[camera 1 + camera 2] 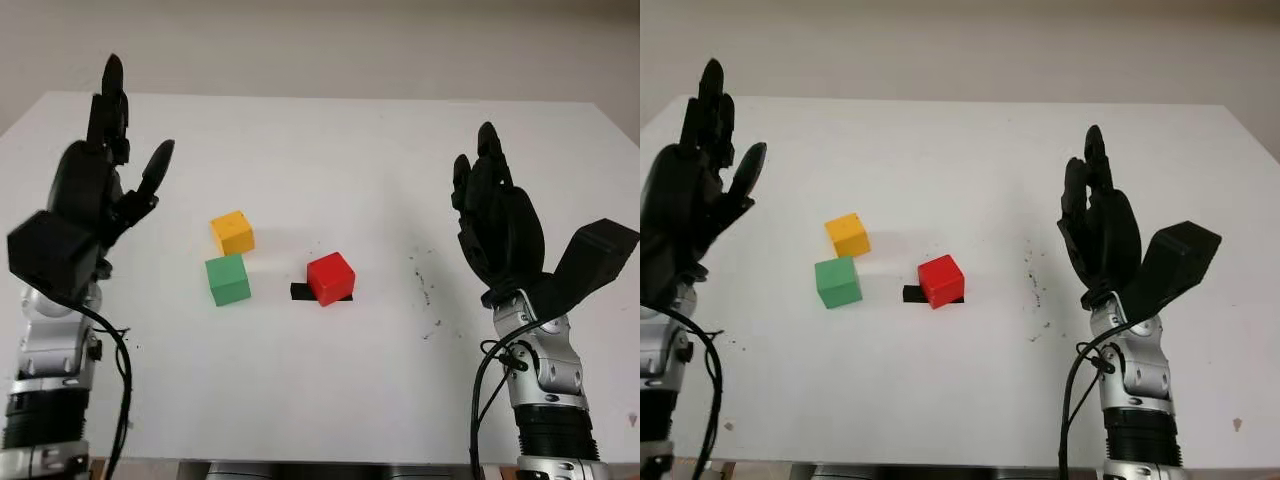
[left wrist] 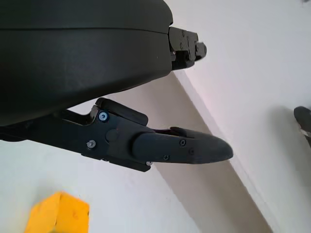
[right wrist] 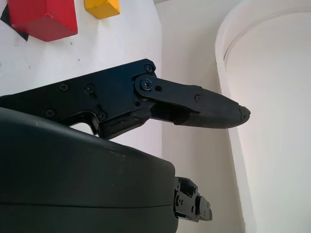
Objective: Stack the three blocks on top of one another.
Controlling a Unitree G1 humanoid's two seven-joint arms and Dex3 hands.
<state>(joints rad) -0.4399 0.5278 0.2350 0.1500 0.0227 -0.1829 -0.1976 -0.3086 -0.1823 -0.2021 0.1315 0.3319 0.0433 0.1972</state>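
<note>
on the white table (image 1: 330, 400) from the head views, yellow block (image 1: 232, 232), green block (image 1: 228, 279) and red block (image 1: 331, 277) sit unstacked mid-table. left hand (image 1: 85, 195) and right hand (image 1: 497, 218) hover raised, empty and wide. wrist views agree. stacking hasn't begun; next, a hand must descend onto one block.

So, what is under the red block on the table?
A small black patch lies on the white table under the red block. Its edge sticks out beside the block, on the green block's side. The part beneath the block is covered, so its full shape stays unknown.
</note>
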